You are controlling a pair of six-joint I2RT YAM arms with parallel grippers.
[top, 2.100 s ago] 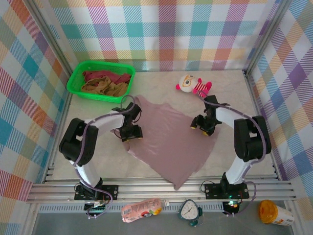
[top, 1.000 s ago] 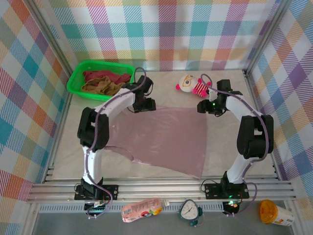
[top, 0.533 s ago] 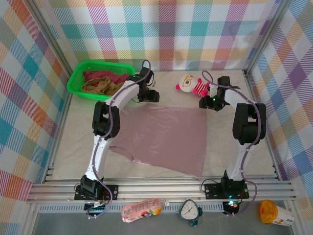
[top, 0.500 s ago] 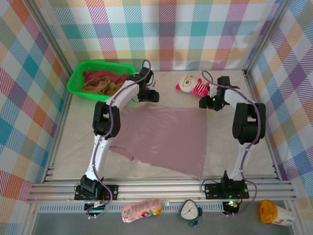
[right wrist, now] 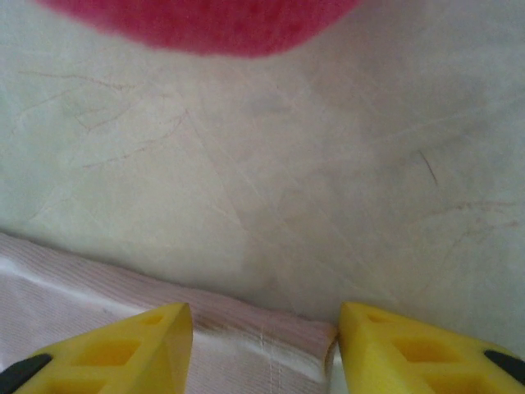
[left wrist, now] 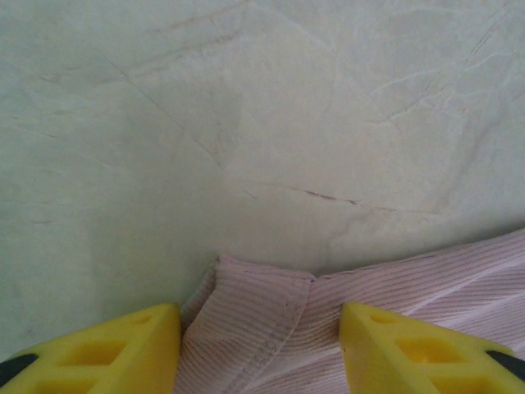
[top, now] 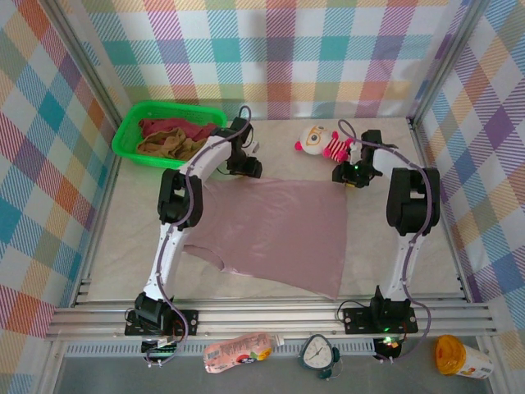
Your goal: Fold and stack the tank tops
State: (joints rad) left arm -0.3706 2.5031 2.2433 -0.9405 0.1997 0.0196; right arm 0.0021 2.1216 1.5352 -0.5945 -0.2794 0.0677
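The mauve-pink tank top (top: 275, 230) lies spread flat in the middle of the table. My left gripper (top: 248, 168) is at its far left corner, open, and the folded cloth corner (left wrist: 262, 320) lies between the yellow fingers (left wrist: 123, 349). My right gripper (top: 347, 176) is at the far right corner, also open, its fingers (right wrist: 410, 345) straddling the hem (right wrist: 262, 328). The tan-brown tank top (top: 168, 146) and the maroon tank top (top: 176, 127) lie crumpled in the green basket (top: 123, 141).
A pink-and-white striped plush toy (top: 324, 142) lies just behind the right gripper and shows as a red blur (right wrist: 197, 20) in the right wrist view. Plaid walls enclose the table. A bottle (top: 238, 353), a clock (top: 318, 355) and a yellow tub (top: 459, 355) lie below the front rail.
The tank top went from lying diagonally to lying square, pulled toward the far side. Both grippers moved back with its far corners and now sit low over them.
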